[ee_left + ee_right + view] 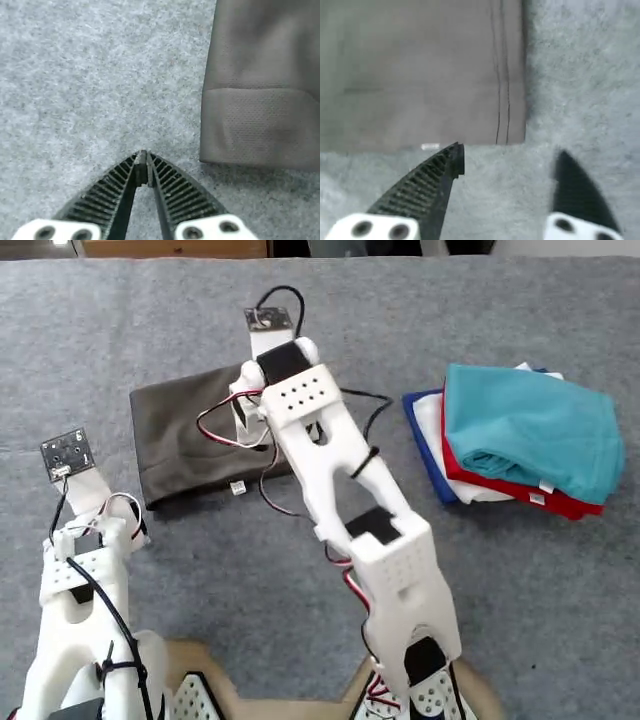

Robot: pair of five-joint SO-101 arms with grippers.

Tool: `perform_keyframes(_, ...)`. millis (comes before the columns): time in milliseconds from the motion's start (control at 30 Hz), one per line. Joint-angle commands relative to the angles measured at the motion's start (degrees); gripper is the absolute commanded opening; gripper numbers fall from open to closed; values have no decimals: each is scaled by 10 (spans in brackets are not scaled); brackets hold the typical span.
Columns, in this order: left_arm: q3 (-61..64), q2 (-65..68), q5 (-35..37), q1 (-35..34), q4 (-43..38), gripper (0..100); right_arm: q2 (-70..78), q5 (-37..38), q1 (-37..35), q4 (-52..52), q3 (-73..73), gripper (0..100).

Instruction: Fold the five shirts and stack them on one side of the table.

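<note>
Folded dark-grey shirt [175,445] lies well apart from the four-shirt stack [520,440]. Right end effector [510,160] gapes empty at the shirt's edge, seemingly to grip it; left end effector [143,161], closed and empty, sits beside the shirt.

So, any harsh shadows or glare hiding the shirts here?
High view: even light, no glare on the stacked shirts or the grey shirt. Left wrist view: a thin shadow under that shirt's edge. Right wrist view: a soft shadow along its edge, beyond the open right gripper.
</note>
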Motion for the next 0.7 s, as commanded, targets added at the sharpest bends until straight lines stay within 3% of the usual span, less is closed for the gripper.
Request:
perform_keyframes(0, -1, -11, 8, -4, -7, 29, 38, -39, -13, -7, -62, 382)
perform_keyframes(167, -1, -11, 8, -4, -8, 29, 153, -104, -16, -8, -167, 385)
perform_keyframes(533, -1, -11, 7, -3, -6, 29, 390, -108, -16, 23, -471, 376)
perform_keyframes(667, -1, -11, 7, -3, -6, 29, 419, -105, -13, 49, -527, 220)
